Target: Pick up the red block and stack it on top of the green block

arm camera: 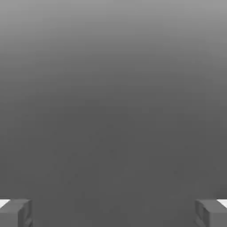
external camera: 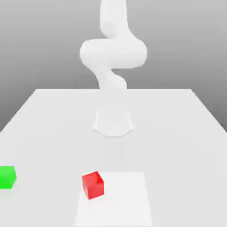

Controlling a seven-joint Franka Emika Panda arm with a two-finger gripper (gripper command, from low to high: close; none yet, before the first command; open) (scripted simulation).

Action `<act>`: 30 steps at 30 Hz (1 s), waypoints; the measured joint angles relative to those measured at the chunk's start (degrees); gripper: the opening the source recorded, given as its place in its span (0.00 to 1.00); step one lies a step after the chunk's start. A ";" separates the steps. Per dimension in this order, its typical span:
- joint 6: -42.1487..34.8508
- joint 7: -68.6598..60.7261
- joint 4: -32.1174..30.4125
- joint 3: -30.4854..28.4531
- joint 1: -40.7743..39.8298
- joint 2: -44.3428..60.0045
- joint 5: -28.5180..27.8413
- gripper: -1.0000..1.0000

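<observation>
the red block (external camera: 92, 185) sits on the white worktop (external camera: 177, 128), near its front edge; the green block (external camera: 7, 177) lies well apart toward the exterior view's left. the pincer (arm camera: 113, 213) hangs spread wide, holding nothing, before a grey backdrop.

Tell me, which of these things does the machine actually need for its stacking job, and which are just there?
Needed:
red block
green block
fingers, wide apart, nothing between them

Just there:
white table
lighter square patch on the table under the red block
</observation>
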 joint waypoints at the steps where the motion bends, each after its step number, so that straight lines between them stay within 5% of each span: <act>1: 1.36 -1.77 -1.30 -0.91 0.48 2.33 0.05 0.50; 17: 21.14 -27.95 -20.22 -10.59 3.99 36.18 1.48 0.50; 25: 33.43 -37.30 -22.00 -6.70 0.53 52.66 7.96 0.50; 26: 35.16 -38.10 -21.71 -5.19 -0.72 54.73 9.06 0.00; 30: 35.09 -38.05 -21.70 -5.18 -0.73 54.72 9.00 0.00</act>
